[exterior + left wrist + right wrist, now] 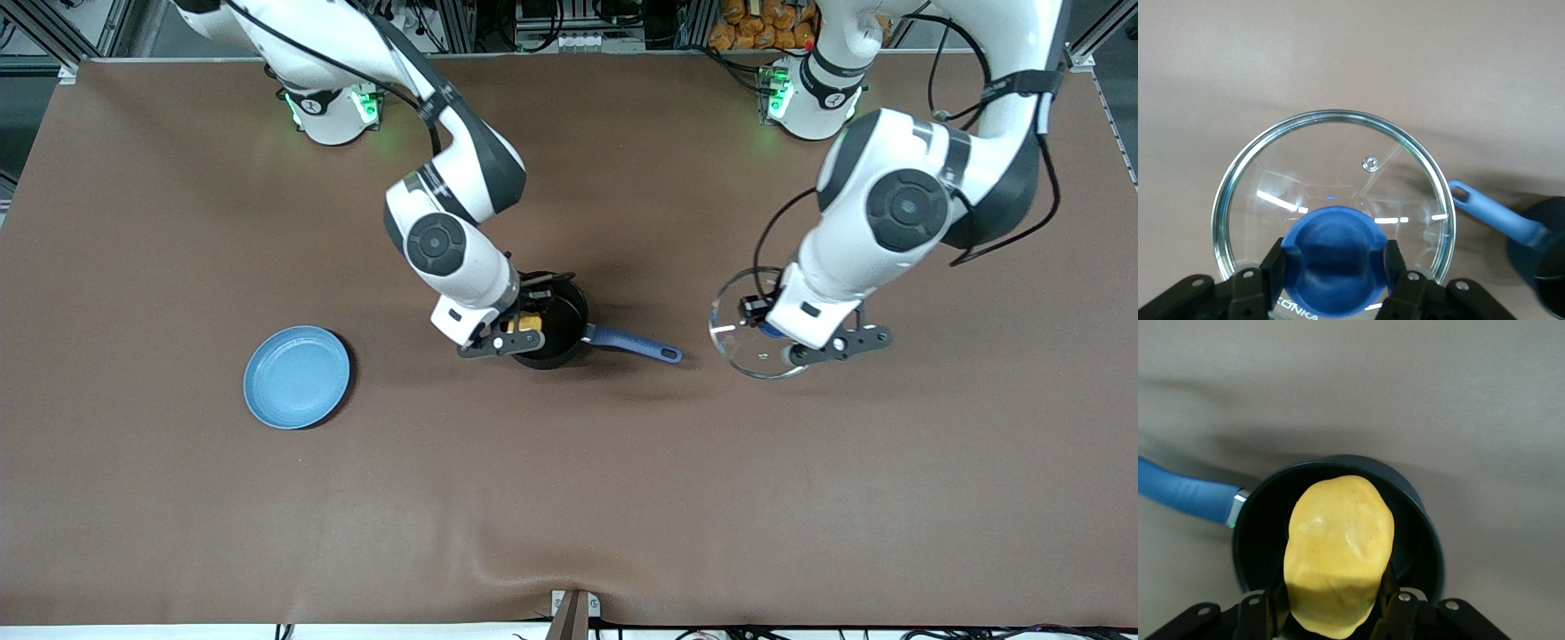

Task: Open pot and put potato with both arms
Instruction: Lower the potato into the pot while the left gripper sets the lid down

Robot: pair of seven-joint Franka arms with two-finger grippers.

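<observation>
The black pot (562, 331) stands uncovered mid-table, its blue handle (636, 344) pointing toward the left arm's end. My right gripper (524, 327) hangs over the pot's mouth, shut on the yellow potato (1338, 553); the dark pot rim (1421, 520) rings the potato in the right wrist view. My left gripper (770, 331) is shut on the blue knob (1335, 247) of the clear glass lid (1331, 160). It holds the lid level above the brown table, just off the handle's tip. The pot's edge (1548, 267) shows in the left wrist view.
A flat light-blue plate (296, 376) lies toward the right arm's end, a little nearer the front camera than the pot. The brown table cover (569, 498) stretches bare to the front edge.
</observation>
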